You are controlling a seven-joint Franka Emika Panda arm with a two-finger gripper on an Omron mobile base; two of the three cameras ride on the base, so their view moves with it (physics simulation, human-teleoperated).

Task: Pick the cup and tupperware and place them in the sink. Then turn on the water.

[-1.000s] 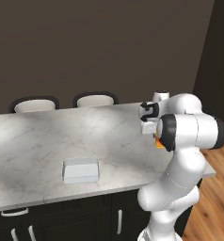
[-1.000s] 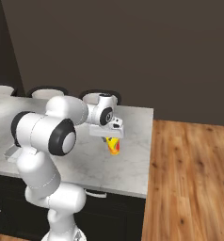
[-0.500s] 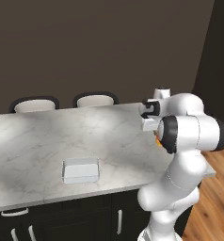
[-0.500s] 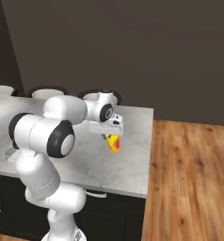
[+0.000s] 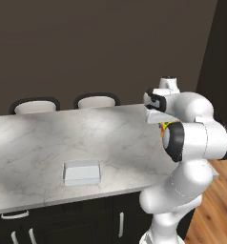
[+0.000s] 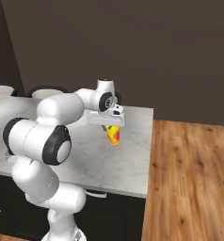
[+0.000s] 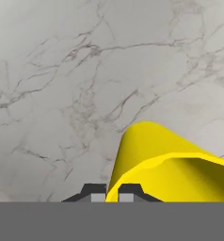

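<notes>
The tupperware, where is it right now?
The tupperware sits flat on the marble counter near its front edge in the left base view, well left of the arm.

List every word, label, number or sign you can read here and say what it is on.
None can be read.
The cup carries a red-orange patch on yellow, no lettering.
The tupperware, the counter and the arm are plain.

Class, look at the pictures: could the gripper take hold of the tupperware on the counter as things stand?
Probably not yet. The gripper is shut on the cup, so it has no free grip. The tupperware itself lies open on the marble counter with nothing over it.
</notes>
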